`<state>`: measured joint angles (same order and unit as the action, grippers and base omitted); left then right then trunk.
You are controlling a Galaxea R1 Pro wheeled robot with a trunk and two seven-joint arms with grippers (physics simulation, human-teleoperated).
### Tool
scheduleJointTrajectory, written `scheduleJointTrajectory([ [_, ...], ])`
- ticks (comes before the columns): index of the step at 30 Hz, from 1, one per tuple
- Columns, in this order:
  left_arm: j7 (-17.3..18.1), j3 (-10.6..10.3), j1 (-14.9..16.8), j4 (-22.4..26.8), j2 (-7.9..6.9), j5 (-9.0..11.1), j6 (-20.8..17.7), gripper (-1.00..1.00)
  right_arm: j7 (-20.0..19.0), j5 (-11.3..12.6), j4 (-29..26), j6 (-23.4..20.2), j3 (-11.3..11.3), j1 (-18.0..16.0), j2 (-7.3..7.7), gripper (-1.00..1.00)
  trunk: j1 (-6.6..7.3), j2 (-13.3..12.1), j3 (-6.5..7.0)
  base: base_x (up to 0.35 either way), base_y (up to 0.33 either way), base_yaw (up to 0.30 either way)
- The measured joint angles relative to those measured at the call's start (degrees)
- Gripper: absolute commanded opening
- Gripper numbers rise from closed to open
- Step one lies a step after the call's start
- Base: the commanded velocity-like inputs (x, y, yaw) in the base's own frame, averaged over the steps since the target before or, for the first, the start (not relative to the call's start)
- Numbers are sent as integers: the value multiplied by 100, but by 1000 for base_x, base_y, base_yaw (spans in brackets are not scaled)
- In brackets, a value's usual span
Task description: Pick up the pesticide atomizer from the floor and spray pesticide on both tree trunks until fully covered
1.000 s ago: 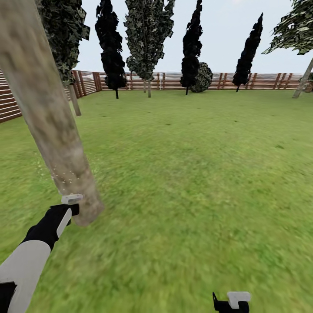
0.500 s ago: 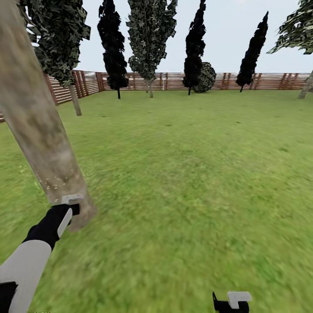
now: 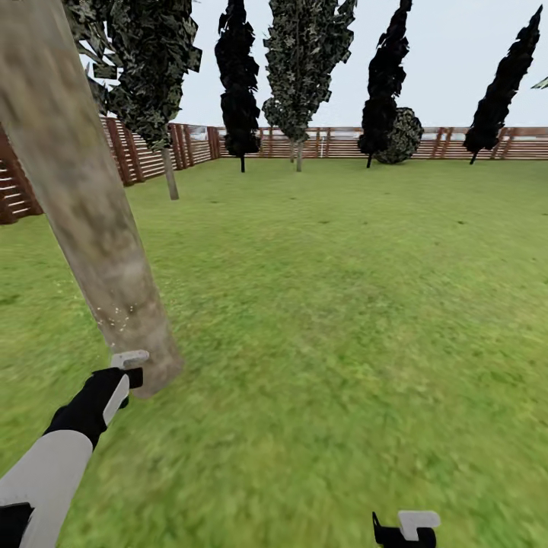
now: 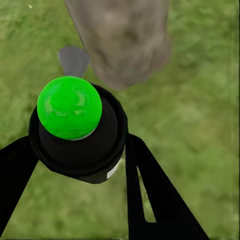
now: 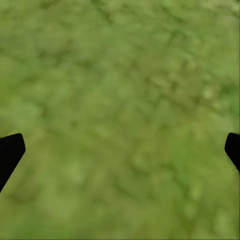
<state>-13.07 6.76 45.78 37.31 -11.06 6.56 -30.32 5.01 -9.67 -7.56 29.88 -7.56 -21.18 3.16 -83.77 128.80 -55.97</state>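
Left gripper is clamped on the atomizer, just beside the near trunk, whose base carries white specks. Right gripper hangs wide open, empty, over lawn.

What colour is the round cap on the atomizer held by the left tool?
Bright green cap on a black atomizer body, clearest in the left wrist view.

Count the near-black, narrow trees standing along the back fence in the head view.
3. One stands left of centre, one right of centre beside a round dark bush, one near the right edge. More may lie outside the frame.
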Motion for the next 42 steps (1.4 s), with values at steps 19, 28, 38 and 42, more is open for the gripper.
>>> scheduleJointTrajectory([
  [19, -18, 56, -121, -120, -106, -122, 149, -100, 0, -1, 0, 0, 1, 0, -8, 100, 0, 0, 0, 207, -211, 278],
  [28, -89, 16, -158, -260, 0, -74, 154, -100, 0, 0, 0, 0, 0, 0, -7, 100, 0, 0, 0, 277, -167, 278],
  [38, -82, 25, -158, -248, 381, -67, 159, -100, 0, -1, 0, 0, -5, 0, 9, 100, 0, 0, 0, 280, -162, 59],
  [42, -66, 10, -482, -536, 268, -103, 916, -100, 0, 0, -7, 0, -1, 0, 9, 100, 0, 0, -1, 281, -152, 0],
])
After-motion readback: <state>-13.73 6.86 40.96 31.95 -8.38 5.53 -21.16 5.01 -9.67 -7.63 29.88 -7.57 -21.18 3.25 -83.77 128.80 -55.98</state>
